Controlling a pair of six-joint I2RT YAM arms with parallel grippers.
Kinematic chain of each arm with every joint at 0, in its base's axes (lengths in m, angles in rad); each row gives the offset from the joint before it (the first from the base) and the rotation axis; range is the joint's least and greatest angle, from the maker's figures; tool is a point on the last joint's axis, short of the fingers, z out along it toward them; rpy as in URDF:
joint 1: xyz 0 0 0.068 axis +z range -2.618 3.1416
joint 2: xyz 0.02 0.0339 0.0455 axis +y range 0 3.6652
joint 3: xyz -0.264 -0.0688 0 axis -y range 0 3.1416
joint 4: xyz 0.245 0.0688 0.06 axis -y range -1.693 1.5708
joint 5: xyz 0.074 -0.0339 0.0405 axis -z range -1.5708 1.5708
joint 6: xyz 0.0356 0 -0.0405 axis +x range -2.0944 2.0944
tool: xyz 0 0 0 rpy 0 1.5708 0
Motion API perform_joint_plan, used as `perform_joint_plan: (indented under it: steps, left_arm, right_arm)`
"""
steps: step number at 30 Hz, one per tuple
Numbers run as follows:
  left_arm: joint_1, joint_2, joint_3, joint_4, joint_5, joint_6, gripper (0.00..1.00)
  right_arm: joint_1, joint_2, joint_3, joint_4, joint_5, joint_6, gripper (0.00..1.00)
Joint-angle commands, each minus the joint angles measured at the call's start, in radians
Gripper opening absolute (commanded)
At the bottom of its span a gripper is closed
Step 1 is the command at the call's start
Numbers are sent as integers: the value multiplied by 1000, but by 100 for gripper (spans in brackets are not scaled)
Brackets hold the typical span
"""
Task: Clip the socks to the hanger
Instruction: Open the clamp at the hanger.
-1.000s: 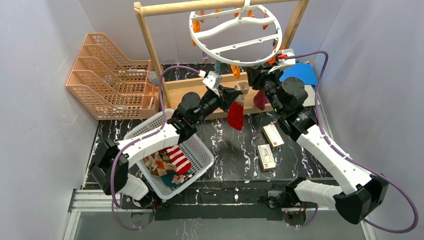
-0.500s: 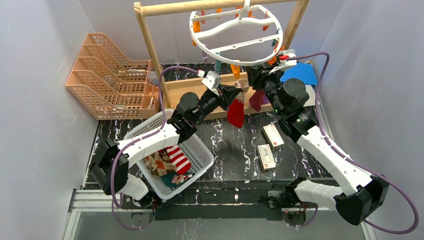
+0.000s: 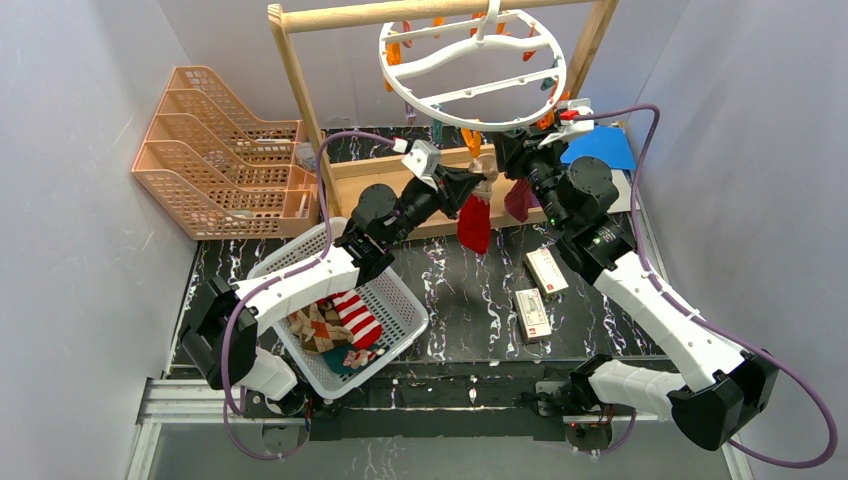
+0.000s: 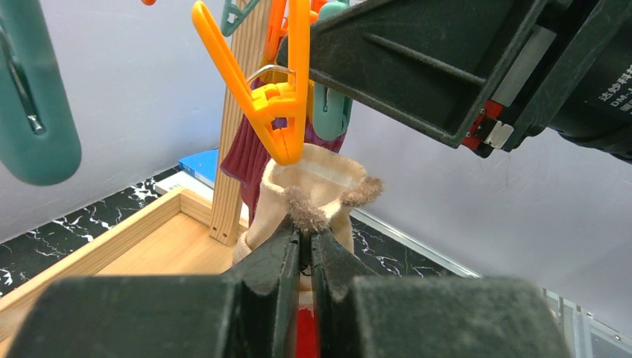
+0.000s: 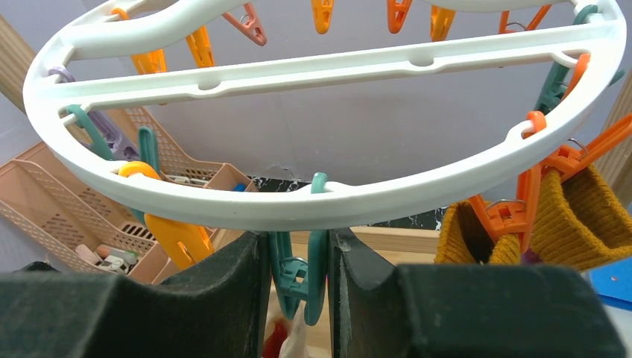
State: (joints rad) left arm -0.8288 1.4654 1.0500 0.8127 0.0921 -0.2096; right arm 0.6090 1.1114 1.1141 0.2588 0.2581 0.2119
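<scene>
- Only the left wrist view shows the left gripper point(image 4: 305, 240) up close. Its jaws are clenched on the cream cuff of a red sock point(image 4: 317, 186), and the cuff's top edge touches the tip of an orange clip point(image 4: 282, 104) hanging above it.
- Only the right wrist view shows the right gripper point(image 5: 296, 250) from within. Its jaws press both sides of a teal clip point(image 5: 298, 280) dangling under the near rim of the hanger point(image 5: 373, 195). To the right, two mustard knit pieces point(image 5: 566, 216) hang pinned by orange clips.
- The top view places both grippers under the front rim of the hanger, which hangs from a wooden frame point(image 3: 300, 100). The red sock droops from the left jaws, and a maroon sock point(image 3: 519, 198) hangs just beside it on the right.
- There is one white basket point(image 3: 398, 295) holding at least three socks point(image 3: 340, 322): argyle, red-and-white striped and dark teal.
- Two small boxes point(image 3: 547, 270) lie on the right, near each other, and one peach tiered tray point(image 3: 215, 150) sits far left.
- The worktop point(image 3: 470, 300) is black marble with white veins, enclosed by plain pale walls. A blue sheet point(image 3: 600, 145) lies at the far right.
</scene>
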Motion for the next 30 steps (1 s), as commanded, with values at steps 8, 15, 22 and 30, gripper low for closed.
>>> perform_joint_plan:
  steps: [8, 15, 22, 30]
  left_arm:
    - [-4, -7, 44, 48, 2, -11, 0]
    - [-5, -6, 50, 47, 3, -13, 0]
    - [-4, -5, 57, 46, 9, -14, 0]
    - [-5, -2, 55, 48, 9, -19, 0]
  right_arm:
    - [-3, -18, -12, 60, -2, 12, 1]
    - [-4, -19, -13, 60, -1, 16, 1]
    - [-4, -20, -15, 61, -2, 20, 1]
    - [-3, -19, -13, 62, -11, 26, 1]
